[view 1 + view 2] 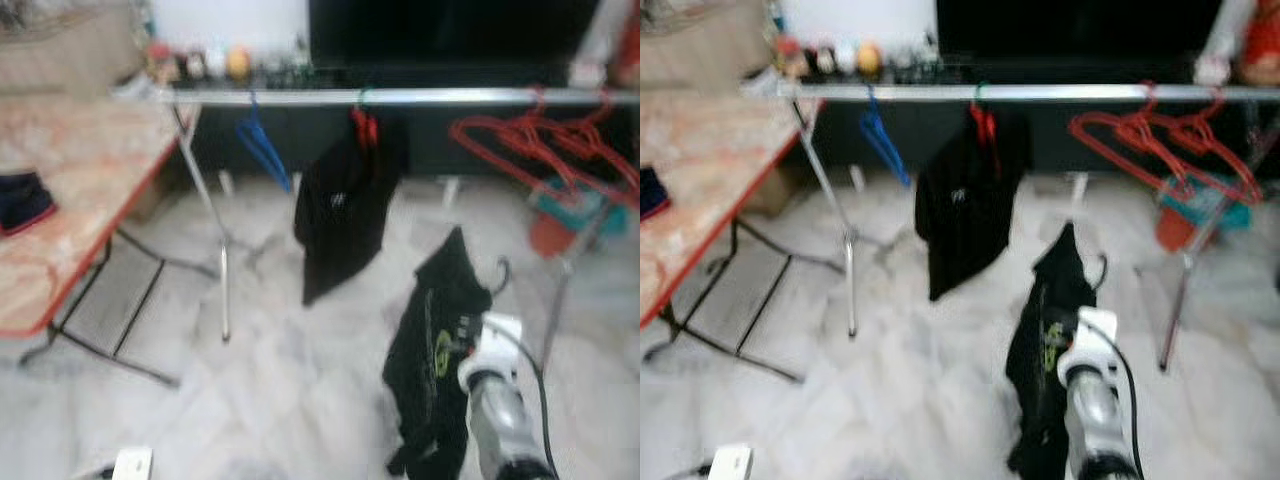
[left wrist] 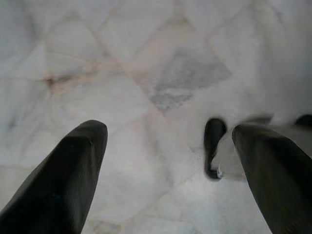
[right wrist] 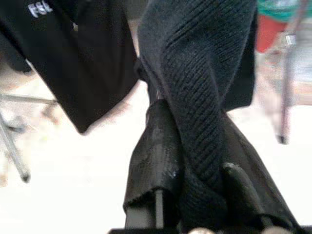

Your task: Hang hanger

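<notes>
Clamping a bunched fold of a black garment (image 3: 204, 97), the right gripper (image 3: 195, 195) has its two black fingers (image 3: 153, 156) closed tight on the knitted cloth, which fills the narrow gap between them. In the head views the garment (image 1: 440, 350) hangs from that gripper, above the silver right arm (image 1: 500, 425), with its long axis near upright: a peak of cloth points up and slightly away, the rest drapes down toward the marble floor (image 1: 300, 400). A dark hook (image 1: 500, 272), apparently the hanger's, curls out beside the peak on the robot's right; blur prevents confirmation. A yellow-green print shows on the cloth.

The left gripper (image 2: 168, 161) points down at the floor with its fingers (image 2: 68, 175) spread wide and nothing between them.

Ahead stands a clothes rail (image 1: 400, 97), its silver bar running across the view. On it hang a blue hanger (image 1: 262, 145), a second black garment (image 1: 345, 215) on a green-hooked hanger (image 1: 365, 125), and a cluster of red hangers (image 1: 540, 145) toward the robot's right. The held garment is below the rail and well apart from it. A folding table (image 1: 80, 170) with a red edge stands to the robot's left, a dark item (image 1: 22, 202) lying on it.
</notes>
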{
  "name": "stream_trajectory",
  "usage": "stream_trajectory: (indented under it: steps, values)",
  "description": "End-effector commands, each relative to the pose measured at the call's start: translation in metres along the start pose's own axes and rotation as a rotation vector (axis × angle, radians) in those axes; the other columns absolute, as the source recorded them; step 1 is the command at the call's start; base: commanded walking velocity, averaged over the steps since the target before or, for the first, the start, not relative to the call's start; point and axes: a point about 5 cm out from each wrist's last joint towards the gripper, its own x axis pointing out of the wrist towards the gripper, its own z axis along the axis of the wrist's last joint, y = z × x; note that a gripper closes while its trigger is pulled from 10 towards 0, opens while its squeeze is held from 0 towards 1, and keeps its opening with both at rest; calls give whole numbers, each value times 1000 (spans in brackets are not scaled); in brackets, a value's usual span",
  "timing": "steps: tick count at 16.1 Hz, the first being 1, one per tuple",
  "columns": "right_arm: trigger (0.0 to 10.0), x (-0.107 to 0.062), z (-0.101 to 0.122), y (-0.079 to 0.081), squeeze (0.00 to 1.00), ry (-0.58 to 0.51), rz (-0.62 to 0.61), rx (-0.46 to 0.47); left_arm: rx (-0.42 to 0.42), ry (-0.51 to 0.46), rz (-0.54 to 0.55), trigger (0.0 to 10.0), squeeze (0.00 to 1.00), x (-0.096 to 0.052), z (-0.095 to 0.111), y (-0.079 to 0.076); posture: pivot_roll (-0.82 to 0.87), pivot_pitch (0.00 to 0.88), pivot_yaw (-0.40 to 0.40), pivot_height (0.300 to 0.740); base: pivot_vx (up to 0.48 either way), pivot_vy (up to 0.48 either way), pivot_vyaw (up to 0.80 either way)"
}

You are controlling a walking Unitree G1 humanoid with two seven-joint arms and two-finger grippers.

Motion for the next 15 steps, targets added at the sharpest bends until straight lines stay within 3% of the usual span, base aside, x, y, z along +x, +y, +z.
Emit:
stream_trajectory:
  steps: [1, 15]
  values:
    - [10000, 4, 6, 5, 0, -19, 6, 21, 12, 27, 15, 10000, 0, -2, -7, 5, 3, 0, 11, 719, 0, 0, 0]
    - [10000, 7, 7, 7, 0, 6, 40, 12, 9, 22, 14, 10000, 0, -1, -5, 4, 13, 0, 5, 719, 0, 0, 0]
